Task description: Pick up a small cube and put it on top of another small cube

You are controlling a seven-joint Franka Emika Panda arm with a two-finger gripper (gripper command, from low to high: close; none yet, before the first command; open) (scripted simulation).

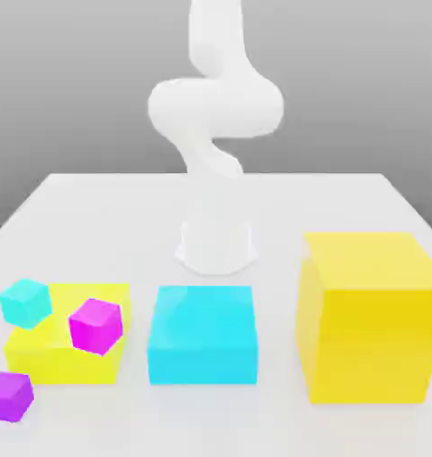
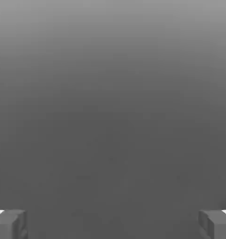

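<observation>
exterior view, what does it show you? is the job done?

no, i think it's right at the start. the small purple cube is down at the exterior view's left, near the front corner of the flat yellow block.

and where does it have to go?

on top of the small light blue cube. that one is farther back, by the yellow block's side edge. i can't tell if it sits on the block. the pink cube is close by, but it's not the one we want.

is the gripper holding anything?

nope. in the hand view its two fingers are wide apart, with nothing between them. the big white arm stands up tall, well away from the purple cube.

so what's left to do?

all of it, i'd say! go to the purple cube, grab it, lift it, put it on the light blue one and let go. it should keep clear of the pink cube, or it might bump it.
</observation>
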